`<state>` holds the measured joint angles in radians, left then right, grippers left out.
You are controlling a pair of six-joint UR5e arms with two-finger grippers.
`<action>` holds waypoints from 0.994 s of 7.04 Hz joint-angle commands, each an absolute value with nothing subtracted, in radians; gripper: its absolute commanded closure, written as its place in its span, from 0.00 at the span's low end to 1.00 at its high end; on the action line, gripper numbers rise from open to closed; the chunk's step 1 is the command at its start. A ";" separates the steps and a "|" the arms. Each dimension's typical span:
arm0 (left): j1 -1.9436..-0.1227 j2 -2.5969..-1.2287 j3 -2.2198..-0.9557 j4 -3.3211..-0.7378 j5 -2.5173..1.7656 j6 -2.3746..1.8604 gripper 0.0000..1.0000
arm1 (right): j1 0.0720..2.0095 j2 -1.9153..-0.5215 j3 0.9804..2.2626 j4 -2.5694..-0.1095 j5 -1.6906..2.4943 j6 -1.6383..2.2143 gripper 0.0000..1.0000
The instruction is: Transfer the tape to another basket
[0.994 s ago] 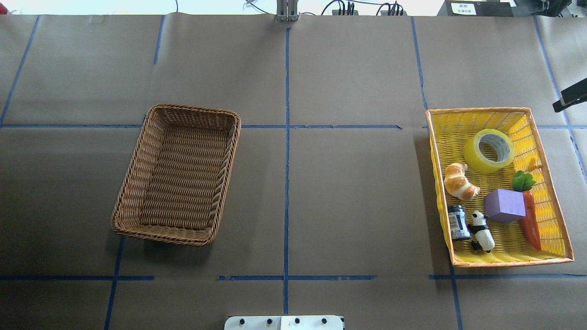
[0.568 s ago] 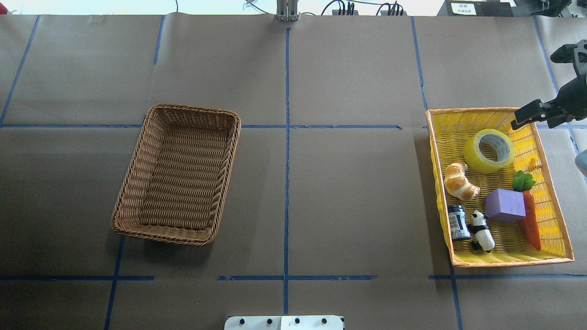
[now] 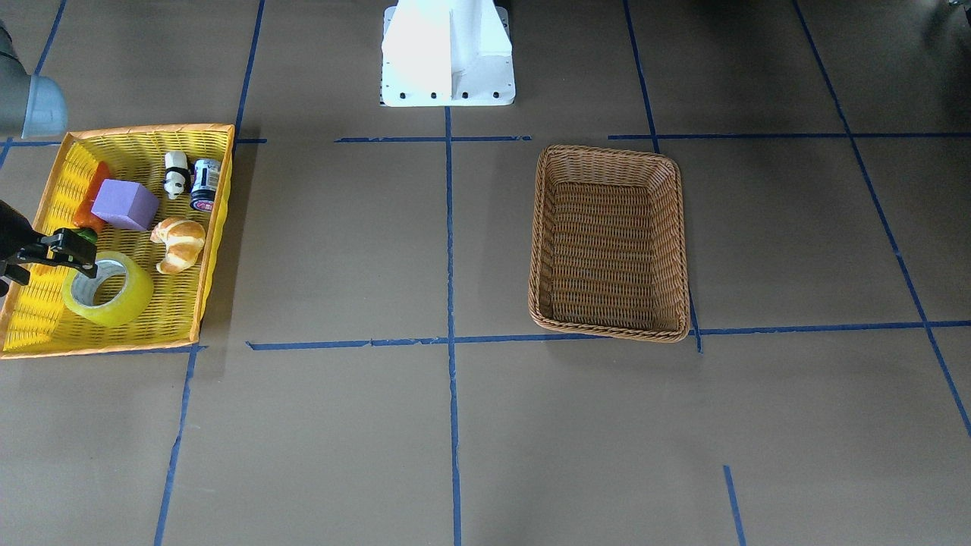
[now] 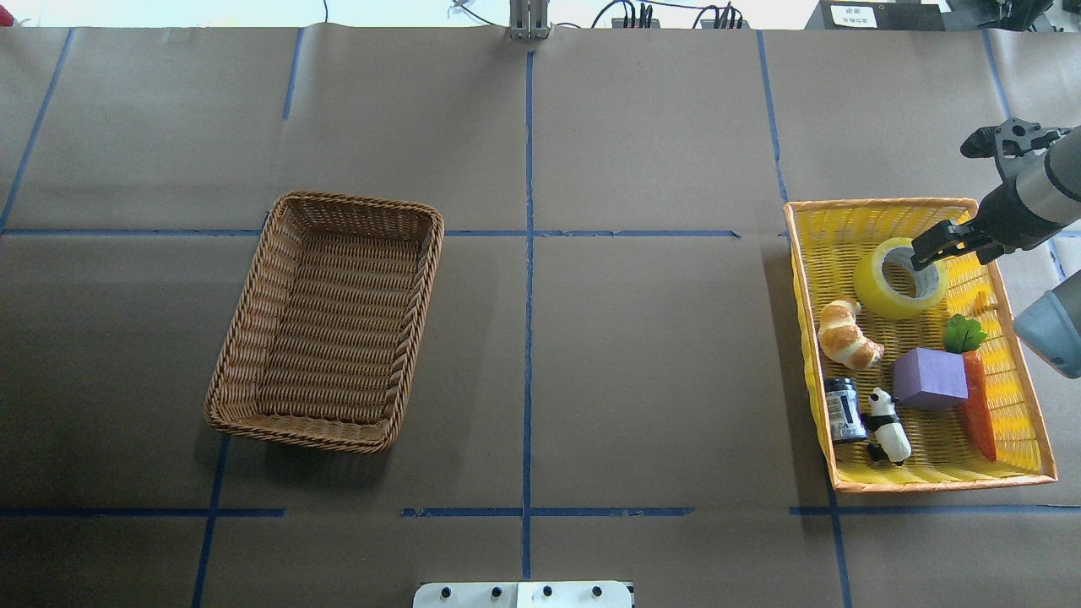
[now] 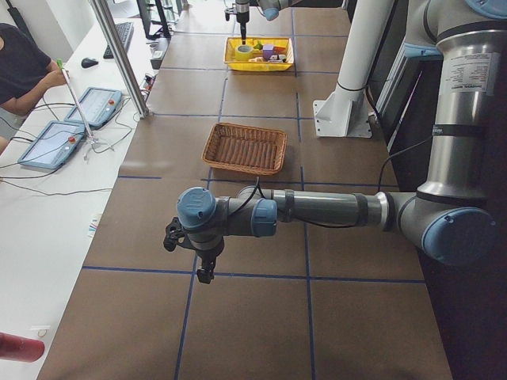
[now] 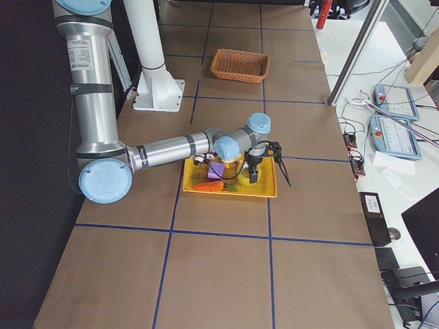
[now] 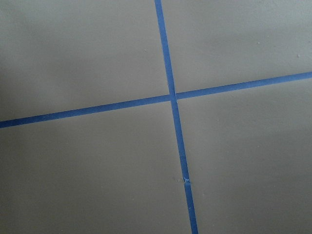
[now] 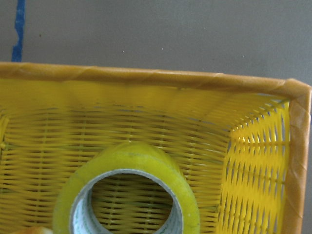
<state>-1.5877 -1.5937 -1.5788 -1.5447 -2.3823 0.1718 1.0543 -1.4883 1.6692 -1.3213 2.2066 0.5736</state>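
The tape (image 4: 874, 287), a yellow-green roll with a grey-white core, lies flat in the far end of the yellow basket (image 4: 929, 483). It also fills the bottom of the right wrist view (image 8: 141, 158). My right gripper (image 4: 929, 247) hangs just above the roll's far-right edge, its jaws spread and holding nothing; it also shows in the front-facing view (image 3: 72, 254). The brown wicker basket (image 4: 355, 207) sits empty at the left centre. My left gripper (image 5: 204, 273) shows only in the exterior left view, low over bare table beyond that basket; I cannot tell if it is open.
The yellow basket also holds a croissant (image 4: 844, 335), a purple block (image 4: 929, 377), a toy carrot (image 4: 978, 405), a small can (image 4: 843, 409) and a panda figure (image 4: 888, 425). Blue tape lines cross the brown paper. The robot's base (image 3: 447, 53) stands at the table's near edge.
My right arm has come in from the right edge and moved left over the yellow basket, from beyond its far right corner to just above the tape. Nothing else has moved.
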 commanded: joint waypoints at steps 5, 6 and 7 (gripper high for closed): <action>-1.588 -1.592 -1.582 -1.545 -2.382 0.172 0.00 | 1.028 -1.467 1.583 -1.322 2.203 0.574 0.00; -1.588 -1.592 -1.582 -1.545 -2.382 0.172 0.00 | 1.019 -1.457 1.574 -1.322 2.203 0.574 0.01; -1.588 -1.592 -1.583 -1.545 -2.382 0.172 0.00 | 1.016 -1.456 1.568 -1.322 2.201 0.574 0.01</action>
